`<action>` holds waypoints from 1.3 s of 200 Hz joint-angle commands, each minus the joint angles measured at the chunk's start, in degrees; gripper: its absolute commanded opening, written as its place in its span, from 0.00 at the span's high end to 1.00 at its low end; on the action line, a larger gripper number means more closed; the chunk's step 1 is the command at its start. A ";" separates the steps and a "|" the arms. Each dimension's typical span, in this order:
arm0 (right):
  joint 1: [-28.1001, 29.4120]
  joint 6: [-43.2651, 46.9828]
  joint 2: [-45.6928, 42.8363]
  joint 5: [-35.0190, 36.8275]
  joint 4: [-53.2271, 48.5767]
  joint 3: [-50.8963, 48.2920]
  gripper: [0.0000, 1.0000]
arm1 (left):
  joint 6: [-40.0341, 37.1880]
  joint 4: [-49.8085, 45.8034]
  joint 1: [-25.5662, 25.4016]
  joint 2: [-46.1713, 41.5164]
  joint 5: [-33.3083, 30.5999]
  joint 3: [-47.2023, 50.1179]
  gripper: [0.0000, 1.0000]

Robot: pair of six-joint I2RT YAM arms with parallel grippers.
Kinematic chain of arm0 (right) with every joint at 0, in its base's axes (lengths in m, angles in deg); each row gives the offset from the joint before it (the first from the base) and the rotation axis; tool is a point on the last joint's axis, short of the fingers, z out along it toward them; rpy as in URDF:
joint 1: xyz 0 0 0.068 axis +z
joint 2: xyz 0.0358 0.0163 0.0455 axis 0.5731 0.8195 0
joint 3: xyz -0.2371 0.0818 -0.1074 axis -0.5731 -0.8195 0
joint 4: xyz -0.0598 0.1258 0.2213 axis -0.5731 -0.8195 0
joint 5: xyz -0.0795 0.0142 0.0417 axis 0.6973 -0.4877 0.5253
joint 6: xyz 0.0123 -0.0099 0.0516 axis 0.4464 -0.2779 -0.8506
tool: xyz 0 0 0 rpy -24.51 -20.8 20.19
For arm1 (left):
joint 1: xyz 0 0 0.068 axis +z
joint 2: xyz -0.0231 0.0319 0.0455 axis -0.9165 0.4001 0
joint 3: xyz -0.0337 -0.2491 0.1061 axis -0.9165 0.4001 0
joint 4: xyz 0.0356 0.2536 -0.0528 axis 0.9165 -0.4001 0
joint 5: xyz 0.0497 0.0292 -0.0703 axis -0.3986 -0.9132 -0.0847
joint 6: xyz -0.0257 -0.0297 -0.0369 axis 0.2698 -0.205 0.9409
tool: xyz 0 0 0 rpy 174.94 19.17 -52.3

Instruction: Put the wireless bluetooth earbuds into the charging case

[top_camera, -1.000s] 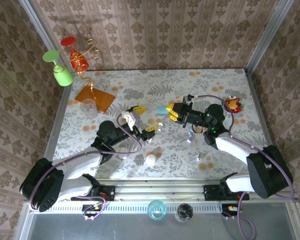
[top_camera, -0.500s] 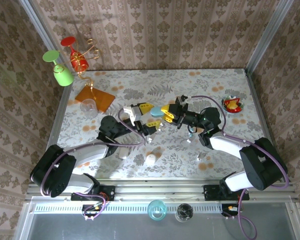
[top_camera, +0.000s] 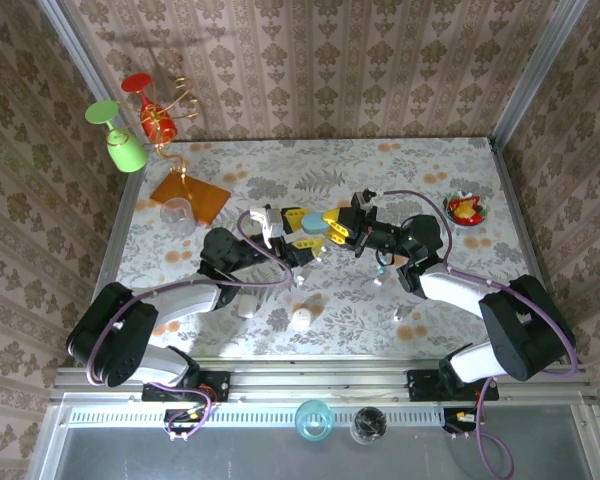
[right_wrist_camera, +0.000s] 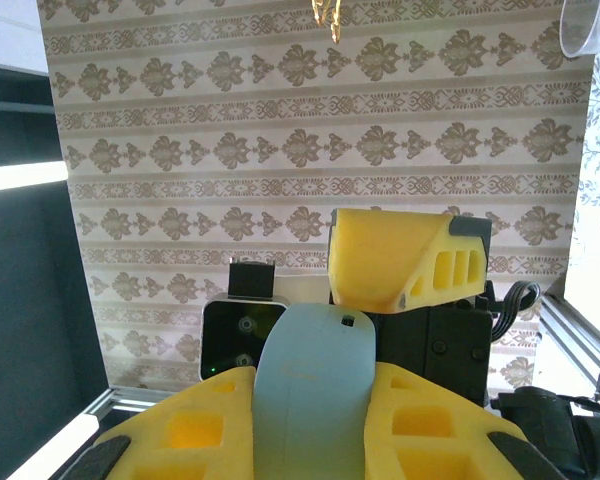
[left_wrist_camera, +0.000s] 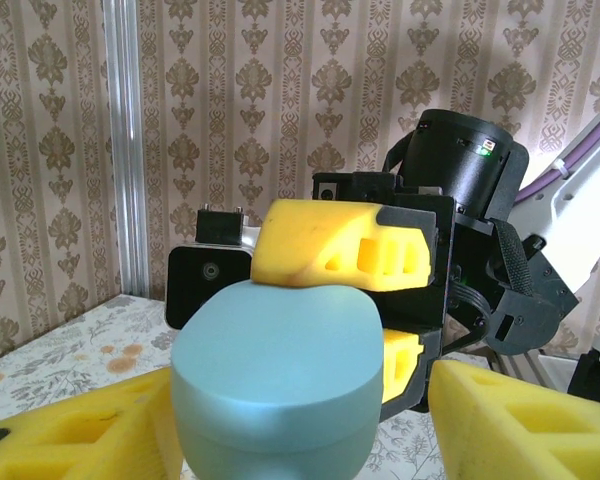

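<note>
A teal charging case (top_camera: 311, 223) hangs above the middle of the table, and my right gripper (top_camera: 330, 226) is shut on it from the right. In the right wrist view the case (right_wrist_camera: 315, 380) stands wedged between the yellow fingers (right_wrist_camera: 180, 430). My left gripper (top_camera: 302, 235) meets it from the left. In the left wrist view the case (left_wrist_camera: 275, 370) sits between my open left fingers (left_wrist_camera: 520, 420), with a gap on its right side. Two tiny whitish earbuds (top_camera: 377, 282) (top_camera: 399, 317) lie on the table below the right arm. A white case (top_camera: 301, 319) rests near the front.
Green (top_camera: 120, 140) and red (top_camera: 150, 110) goblets stand at the back left, beside an orange tile (top_camera: 195, 195) and a clear cup (top_camera: 176, 213). A red and yellow object (top_camera: 466, 208) sits at the right. Two cups (top_camera: 313, 420) stand by the front rail.
My left gripper moved right and up to the teal case, and its jaws narrowed around it. The right gripper carried the case slightly left, then held still.
</note>
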State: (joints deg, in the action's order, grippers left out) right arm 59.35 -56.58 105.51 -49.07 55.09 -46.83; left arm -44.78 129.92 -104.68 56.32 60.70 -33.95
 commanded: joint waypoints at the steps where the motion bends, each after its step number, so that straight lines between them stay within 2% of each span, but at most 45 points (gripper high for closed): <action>1: 0.19 0.72 -1.07 -1.49 2.71 0.87 1.00 | 1.63 2.84 -0.48 0.76 0.92 -1.77 0.39; 35: 0.14 0.76 -1.19 -1.65 2.68 0.81 1.00 | 1.59 2.85 -0.67 1.18 0.91 -1.87 0.46; 85: 0.12 0.91 -1.34 -1.50 2.68 0.33 1.00 | 1.13 2.85 -0.86 1.58 0.71 -1.96 0.45; 126: 0.13 0.94 -1.36 -1.32 2.62 0.24 1.00 | 1.32 2.86 -0.87 1.93 1.07 -1.96 0.50; 173: 0.07 1.10 -3.23 -1.23 2.61 0.06 1.00 | 0.93 3.03 -1.01 2.46 0.55 -1.78 0.49; 205: 0.08 1.00 -3.14 -1.23 2.46 -0.11 1.00 | 1.55 3.01 -0.96 2.52 0.89 -2.53 0.56; 260: 0.08 0.80 -2.70 -1.32 2.19 -0.28 1.00 | 0.98 3.12 -1.21 1.91 0.84 -2.75 0.51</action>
State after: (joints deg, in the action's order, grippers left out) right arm 59.35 -56.58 103.45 -49.88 55.29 -46.87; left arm -44.12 130.54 -105.44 58.11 60.65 -34.81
